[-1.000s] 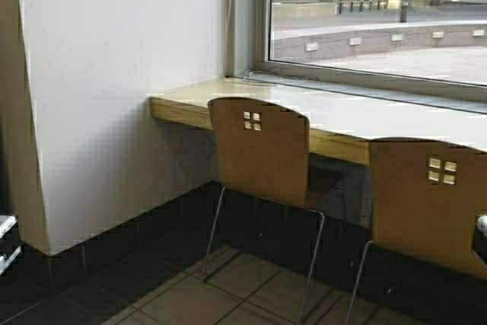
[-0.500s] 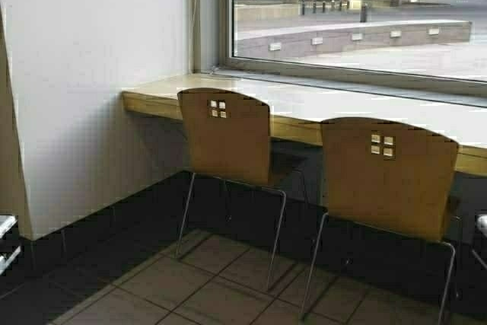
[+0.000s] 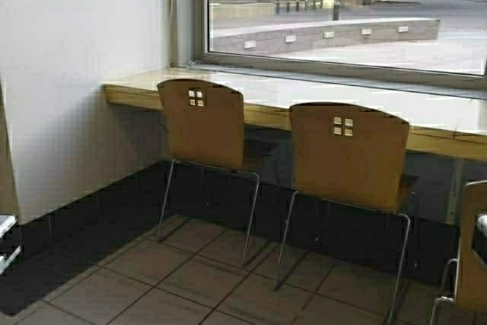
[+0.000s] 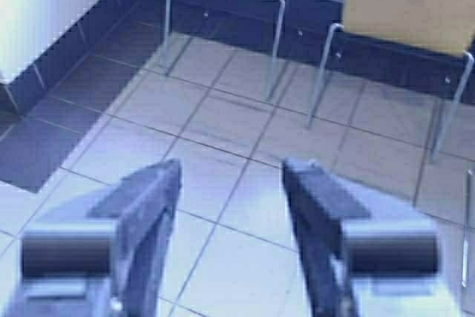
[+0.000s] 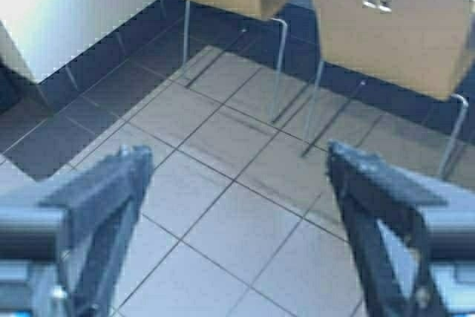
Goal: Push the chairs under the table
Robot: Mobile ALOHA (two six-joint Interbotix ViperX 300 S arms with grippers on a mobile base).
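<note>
Two tan plywood chairs stand with their backs to me at the long pale-wood table point(image 3: 308, 93) under the window. The left chair point(image 3: 202, 123) has its seat partly under the table's front edge. The middle chair point(image 3: 350, 154) stands a little farther out. A third chair point(image 3: 472, 253) shows at the right edge, nearer to me. My left gripper point(image 4: 230, 170) is open and empty above the floor tiles, well short of the chairs point(image 4: 408, 1). My right gripper point(image 5: 234, 155) is also open and empty, with the chairs point(image 5: 393, 27) ahead of it.
A white wall point(image 3: 76, 74) with a dark tile base juts out on the left, ending at a corner. Tan floor tiles point(image 3: 205, 279) lie between me and the chairs. A large window point(image 3: 342, 13) runs above the table.
The robot has moved: the whole scene has shifted left in the high view. The second chair now shows whole and a third chair has come in at the right edge.
</note>
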